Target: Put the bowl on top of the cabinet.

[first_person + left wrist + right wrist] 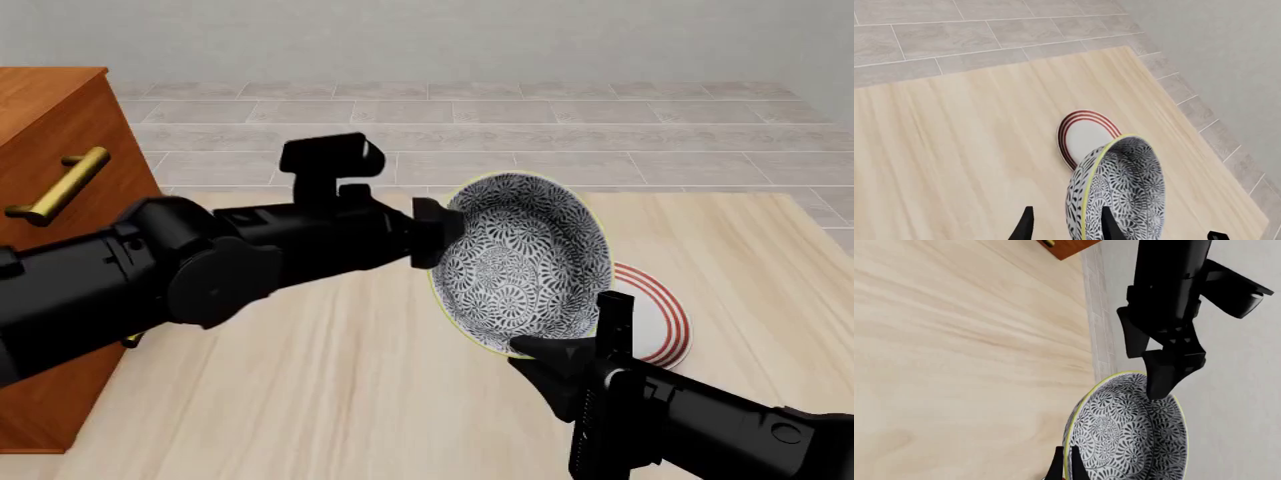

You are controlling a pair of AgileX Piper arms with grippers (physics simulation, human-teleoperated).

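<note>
We see the bowl (521, 262) held up in the air above the light wooden table (334, 380), tipped on edge so its black-and-white floral inside faces the front camera. Only the right arm has a grip on it. The left gripper (437, 232) comes in from the left and is open at the bowl's upper left rim; in the left wrist view its two dark fingers (1111, 224) straddle the yellow rim, one inside the bowl (1121, 192) and one outside. The right gripper (534, 352) reaches up from the lower right and pinches the bowl's lower rim, and in the right wrist view its fingers (1074, 467) close narrowly over the rim of the bowl (1131, 440), with the left gripper (1164, 375) open at the opposite edge. Behind and below the bowl, the white plate with red rings (654, 315) lies flat on the table, partly hidden by the bowl. The cabinet (47, 150) stands at the left edge of the front view, well apart from the bowl, with a brass handle (60, 185) showing on its front.
</note>
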